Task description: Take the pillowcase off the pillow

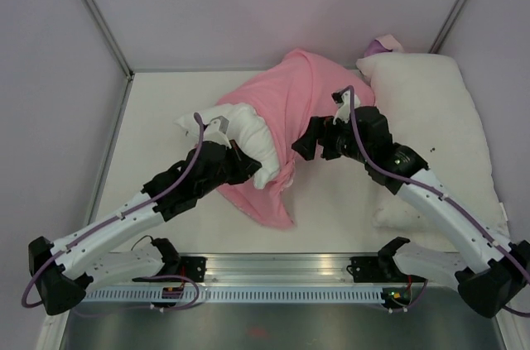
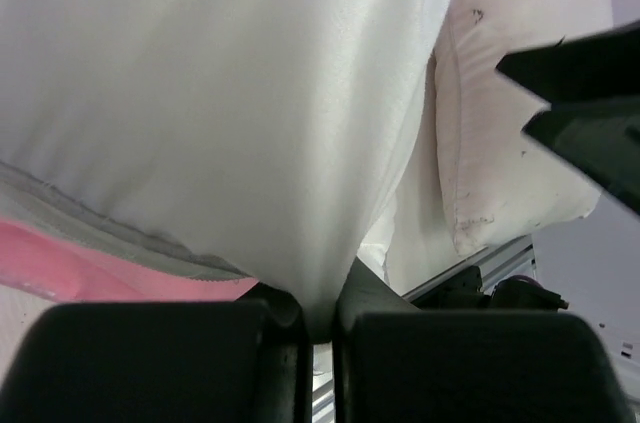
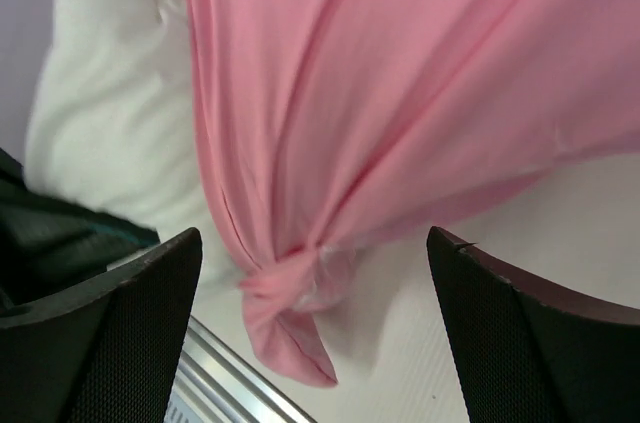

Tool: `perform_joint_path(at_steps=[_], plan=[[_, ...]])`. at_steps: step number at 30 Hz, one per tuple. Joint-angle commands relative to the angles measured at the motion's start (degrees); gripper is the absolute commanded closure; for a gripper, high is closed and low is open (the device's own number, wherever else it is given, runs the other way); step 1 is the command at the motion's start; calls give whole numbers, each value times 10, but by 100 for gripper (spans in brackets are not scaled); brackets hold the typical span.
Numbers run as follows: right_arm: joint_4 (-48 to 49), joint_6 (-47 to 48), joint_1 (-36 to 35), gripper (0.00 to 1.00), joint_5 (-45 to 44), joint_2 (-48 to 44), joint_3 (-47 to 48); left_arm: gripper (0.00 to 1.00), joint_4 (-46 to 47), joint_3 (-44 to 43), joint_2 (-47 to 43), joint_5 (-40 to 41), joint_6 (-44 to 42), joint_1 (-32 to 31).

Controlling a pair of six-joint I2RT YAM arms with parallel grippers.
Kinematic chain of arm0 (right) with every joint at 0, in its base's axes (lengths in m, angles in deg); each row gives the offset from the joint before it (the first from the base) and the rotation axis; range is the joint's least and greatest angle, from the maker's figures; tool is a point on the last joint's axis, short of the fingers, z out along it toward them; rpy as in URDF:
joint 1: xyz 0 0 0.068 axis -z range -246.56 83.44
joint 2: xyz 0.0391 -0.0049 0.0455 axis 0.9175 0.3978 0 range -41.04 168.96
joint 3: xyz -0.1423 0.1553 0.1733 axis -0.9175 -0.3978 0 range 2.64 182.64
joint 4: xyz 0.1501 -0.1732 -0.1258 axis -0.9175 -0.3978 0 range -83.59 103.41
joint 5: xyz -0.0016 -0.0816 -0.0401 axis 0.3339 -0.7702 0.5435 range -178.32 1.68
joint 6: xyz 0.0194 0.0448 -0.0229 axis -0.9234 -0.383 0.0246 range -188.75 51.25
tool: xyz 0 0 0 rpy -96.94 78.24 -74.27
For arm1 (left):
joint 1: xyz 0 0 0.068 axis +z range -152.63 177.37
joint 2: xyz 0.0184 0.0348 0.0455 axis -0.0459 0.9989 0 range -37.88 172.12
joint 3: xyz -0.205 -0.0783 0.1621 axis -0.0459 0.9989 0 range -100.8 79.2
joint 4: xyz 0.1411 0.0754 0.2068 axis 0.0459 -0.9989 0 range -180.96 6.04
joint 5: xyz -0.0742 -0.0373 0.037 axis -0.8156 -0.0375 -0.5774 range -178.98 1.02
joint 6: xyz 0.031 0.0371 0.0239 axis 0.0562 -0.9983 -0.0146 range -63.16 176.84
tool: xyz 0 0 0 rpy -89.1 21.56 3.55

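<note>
The pink pillowcase (image 1: 294, 106) lies bunched mid-table, its lower end trailing to a point near the front. The white pillow (image 1: 248, 131) sticks out of it on the left. My left gripper (image 1: 251, 165) is shut on a fold of the pillow's white fabric (image 2: 250, 93), pinched between its fingers (image 2: 280, 343); a strip of pink pillowcase (image 2: 60, 263) shows below. My right gripper (image 1: 303, 148) is open and empty, right beside the pillowcase. In the right wrist view the pillowcase (image 3: 400, 93) hangs with a twisted end between the spread fingers (image 3: 120, 333), the pillow (image 3: 110, 123) behind it.
A second white pillow with small dark specks (image 1: 422, 118) lies along the right side, also in the left wrist view (image 2: 510, 173). A lilac cloth (image 1: 383, 44) sits at its far end. Walls enclose the table; the aluminium rail (image 1: 273, 271) runs along the front.
</note>
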Motion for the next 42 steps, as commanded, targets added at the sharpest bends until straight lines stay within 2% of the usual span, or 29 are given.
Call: perform_joint_path(at_steps=[1,5,8,10,14,24,30,33,34,35,37,42], plan=[[1,26,-1,2,55,-51,-78,98,35,-2,-29,-19,-41,20],[59,-16,-1,5,110,-92,-143,98,43,-3,-36,-33,-43,28],[127,-52,-1,12,173,-109,-189,98,52,-4,-36,-49,-42,32],[200,-97,-2,19,217,-113,-212,98,62,-2,-37,-55,-35,31],[323,-154,-3,25,227,-109,-265,98,92,5,-37,-91,-18,32],[336,-144,-13,28,193,-33,-277,98,125,-9,-53,-130,2,32],[346,-132,-30,34,144,-16,-293,98,126,-27,-59,-136,2,33],[342,-125,-42,44,118,2,-295,98,133,-30,-63,-146,10,34],[341,-125,-45,54,110,7,-297,98,132,-36,-63,-147,13,33],[342,-127,-45,59,91,13,-303,98,126,-39,-66,-150,15,34],[352,-126,-47,64,77,20,-313,98,118,-46,-72,-148,19,34],[376,-122,-47,65,75,46,-339,98,72,-81,-92,-129,7,37]])
